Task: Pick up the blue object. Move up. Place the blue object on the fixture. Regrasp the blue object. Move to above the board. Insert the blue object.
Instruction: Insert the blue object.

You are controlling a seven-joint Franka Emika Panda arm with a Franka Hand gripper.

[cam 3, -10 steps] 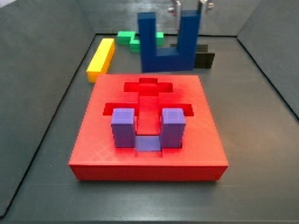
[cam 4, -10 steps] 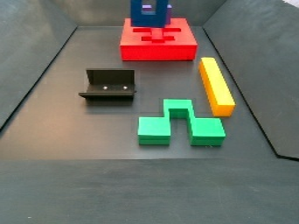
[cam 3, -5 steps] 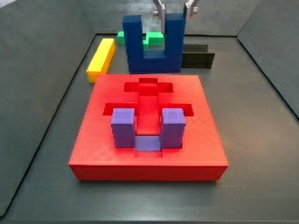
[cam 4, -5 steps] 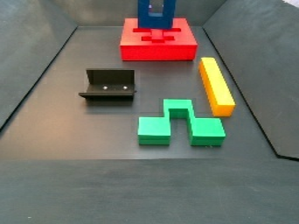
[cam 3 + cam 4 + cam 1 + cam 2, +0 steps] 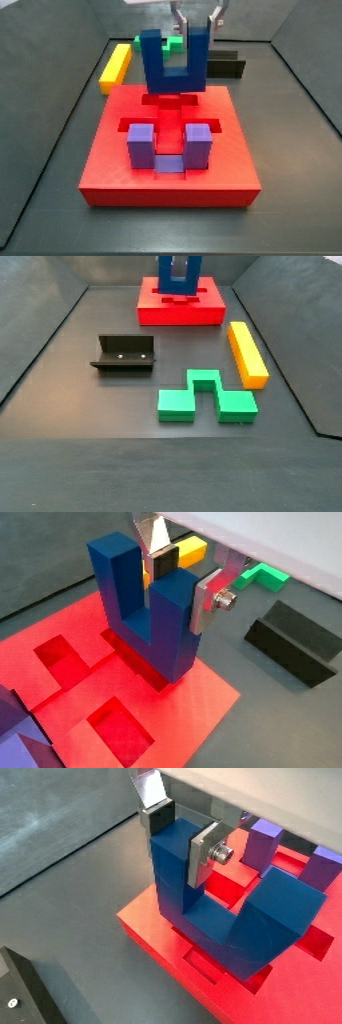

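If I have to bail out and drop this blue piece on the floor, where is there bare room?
Bare floor lies in front of the fixture and green block, and between the fixture and the board. It is crowded beside the yellow bar and green block. The gripper holds the blue object over the board, near the purple block.

Purple block (image 5: 170,146) near gripper (image 5: 195,22)

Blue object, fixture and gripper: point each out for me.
blue object (image 5: 175,70), side view, its base bar.
fixture (image 5: 123,354), side view, its back wall.
gripper (image 5: 183,570), wrist view, between its fingertips, clamping a prong.
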